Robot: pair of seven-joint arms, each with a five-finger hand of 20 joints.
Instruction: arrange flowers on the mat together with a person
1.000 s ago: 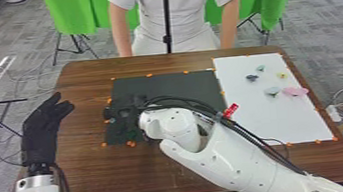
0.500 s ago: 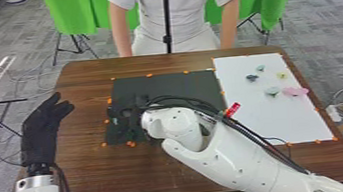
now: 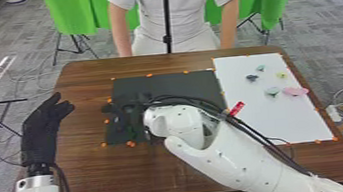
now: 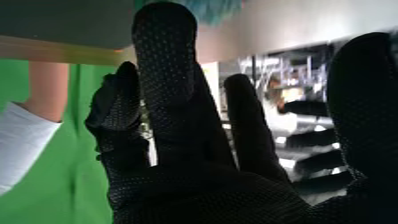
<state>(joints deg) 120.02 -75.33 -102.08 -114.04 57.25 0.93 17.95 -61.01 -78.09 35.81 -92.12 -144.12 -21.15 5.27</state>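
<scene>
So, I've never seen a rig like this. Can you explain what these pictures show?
It is a robot with two white arms, each ending in a black-gloved hand. The head view looks forward and down at a brown table. On it lie a dark mat and, to the right, a white mat with small flower pieces, among them a pink one and a yellow one.

The left hand is off to the left, open. The right hand is over the dark mat; the wrist view looks along its straight fingers, with something teal beyond them. I see nothing gripped.
</scene>
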